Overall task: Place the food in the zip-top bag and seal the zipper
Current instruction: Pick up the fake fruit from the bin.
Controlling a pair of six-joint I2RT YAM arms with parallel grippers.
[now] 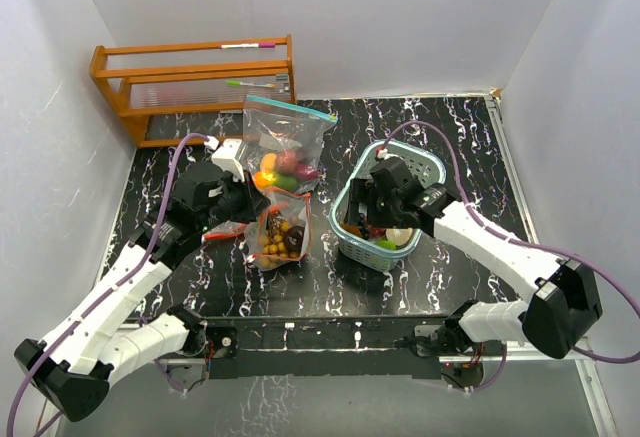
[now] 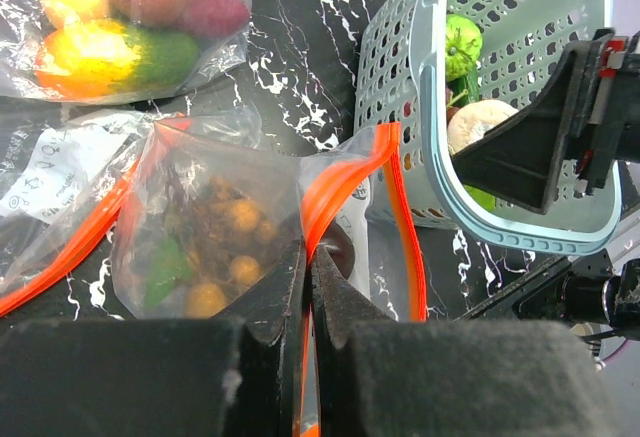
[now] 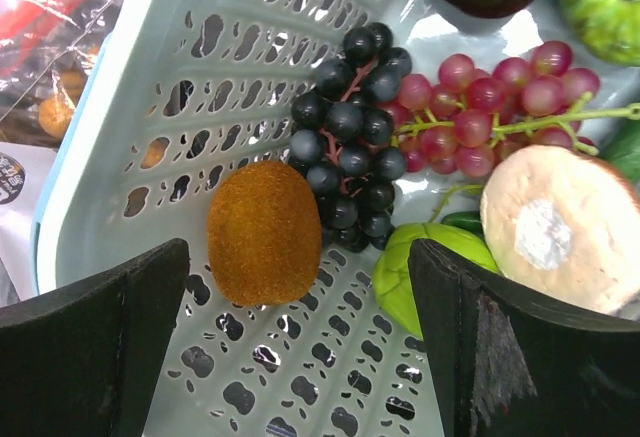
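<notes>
Two jobs. Pinching orange-zip bag [image 2: 200, 247] tight with left gripper [image 2: 308, 249]. Hanging wide open over kiwi [image 3: 264, 232] in basket [image 3: 200, 87] with right gripper [image 3: 298, 257].

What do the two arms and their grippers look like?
Both the left arm and right arm have white, rounded links joined by black joint housings. A purple cable runs along each. The left gripper and right gripper have black, wedge-shaped fingers.
</notes>
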